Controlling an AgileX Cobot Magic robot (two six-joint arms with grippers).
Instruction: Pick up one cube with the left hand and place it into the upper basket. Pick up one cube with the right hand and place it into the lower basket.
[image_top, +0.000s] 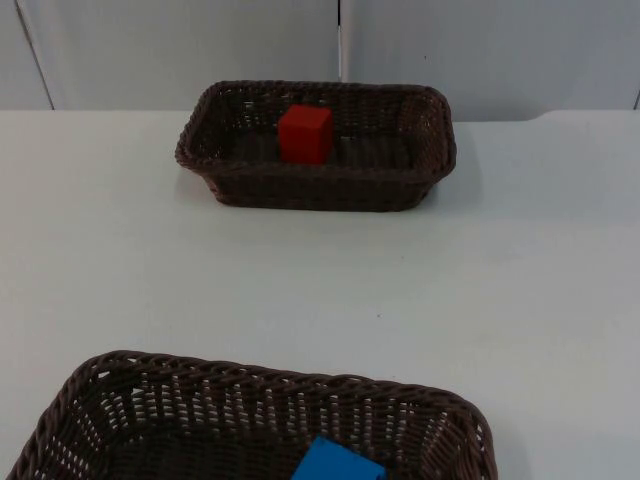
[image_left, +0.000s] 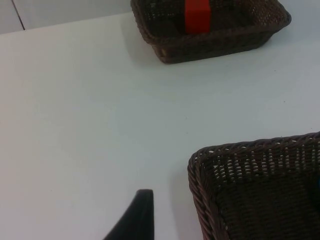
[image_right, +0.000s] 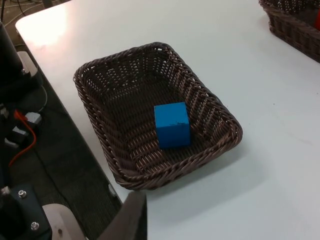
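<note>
A red cube (image_top: 305, 133) stands inside the upper wicker basket (image_top: 320, 190) at the back of the table. A blue cube (image_top: 338, 464) lies inside the lower basket (image_top: 250, 372) at the front. My left gripper (image_left: 135, 220) hangs above bare table beside the lower basket (image_left: 240, 150), well short of the upper basket (image_left: 210, 47) and its red cube (image_left: 197, 15). My right gripper (image_right: 131, 220) is raised near the table's edge, apart from the lower basket (image_right: 165, 177), where the blue cube (image_right: 172, 125) rests clear of the walls. Neither gripper holds a cube.
A wide stretch of white table (image_top: 320, 290) separates the two baskets. The grey partition wall (image_top: 180, 50) rises right behind the upper basket. Past the table edge (image_right: 65, 95) lie dark floor and robot hardware with wires (image_right: 20, 130).
</note>
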